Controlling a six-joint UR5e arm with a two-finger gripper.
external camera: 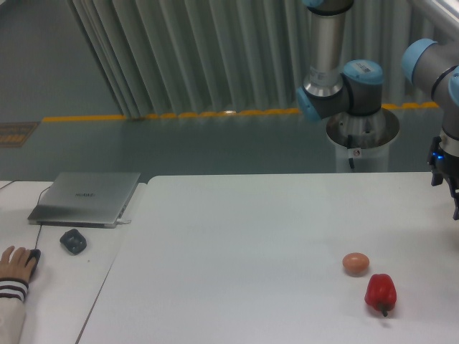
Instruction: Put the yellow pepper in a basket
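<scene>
The yellow pepper is out of view, and no basket shows either. My gripper (450, 183) hangs at the far right edge above the white table (251, 236), partly cut off by the frame, so its jaws cannot be read. It is well above and to the right of a red pepper (380, 292) and a small tan-orange egg-shaped ball (356, 263), which lie on the table's right front.
A closed grey laptop (87, 197), a dark small object (73, 240) and a black mouse under a person's hand (16, 259) are on the left desk. The arm's base (362, 136) stands behind the table.
</scene>
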